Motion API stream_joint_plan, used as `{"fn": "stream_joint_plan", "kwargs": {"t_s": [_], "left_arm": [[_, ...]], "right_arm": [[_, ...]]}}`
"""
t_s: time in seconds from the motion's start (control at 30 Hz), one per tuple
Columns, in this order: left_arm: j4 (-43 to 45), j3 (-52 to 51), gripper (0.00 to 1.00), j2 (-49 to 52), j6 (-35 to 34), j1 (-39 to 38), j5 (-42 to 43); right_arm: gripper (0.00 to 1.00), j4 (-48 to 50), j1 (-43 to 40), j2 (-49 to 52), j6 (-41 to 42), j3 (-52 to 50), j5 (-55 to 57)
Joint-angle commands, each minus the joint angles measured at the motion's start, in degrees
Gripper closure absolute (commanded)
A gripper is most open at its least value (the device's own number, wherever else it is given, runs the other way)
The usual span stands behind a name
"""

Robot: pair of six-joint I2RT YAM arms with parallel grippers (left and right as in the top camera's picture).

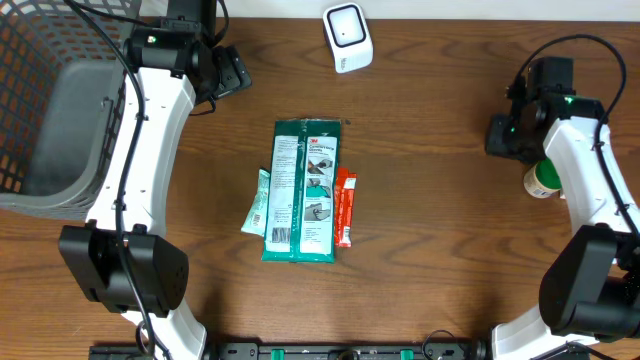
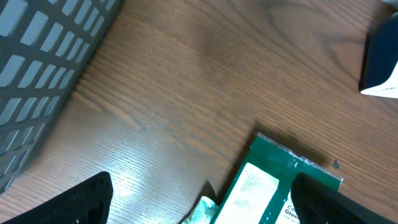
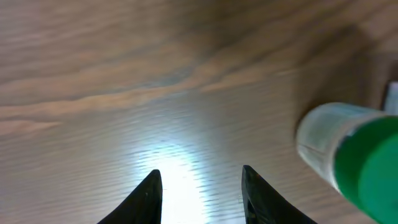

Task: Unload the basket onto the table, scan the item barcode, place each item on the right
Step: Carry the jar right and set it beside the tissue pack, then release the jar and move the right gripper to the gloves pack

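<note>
A green 3M package [image 1: 305, 190] lies flat mid-table, its white label facing up. A pale green packet [image 1: 257, 203] sticks out from under its left side and an orange packet [image 1: 345, 207] from under its right. The white scanner [image 1: 347, 37] stands at the far edge. My left gripper [image 1: 232, 72] hovers open near the far left; in the left wrist view it [image 2: 200, 186] frames the package's top corner [image 2: 267, 186] and the pale packet [image 2: 202, 210]. My right gripper [image 1: 503, 135] is at the far right, its jaws [image 3: 201, 173] narrowly apart over bare wood.
A grey mesh basket [image 1: 60, 110] fills the left side and also shows in the left wrist view as the basket wall [image 2: 37, 68]. A white bottle with a green cap [image 1: 543, 180] stands beside the right gripper, blurred in the right wrist view as the bottle [image 3: 348, 152].
</note>
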Motion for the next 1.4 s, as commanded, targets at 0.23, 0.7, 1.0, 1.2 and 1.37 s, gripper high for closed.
{"fn": "stream_joint_plan", "kwargs": {"t_s": [0.23,0.7,1.0,1.2,1.37], "left_arm": [[-0.2,0.4,0.09,0.2,0.3,0.1,-0.8],[-0.2,0.4,0.09,0.2,0.3,0.1,-0.8],[-0.2,0.4,0.09,0.2,0.3,0.1,-0.8],[-0.2,0.4,0.08,0.2,0.3,0.1,-0.8],[-0.2,0.4,0.08,0.2,0.3,0.1,-0.8]], "right_arm": [[0.72,9.2,-2.4,-0.4,-0.9,-10.5,12.9],[0.84,12.0,-6.7,-0.4,-2.6,-13.0,14.2],[0.77,11.9,-6.7,-0.4,-2.7,-13.0,13.5],[0.76,11.5,-6.8,-0.4,-2.7,-13.0,14.7],[0.7,13.8,-6.8,-0.4,-2.7,-13.0,2.4]]}}
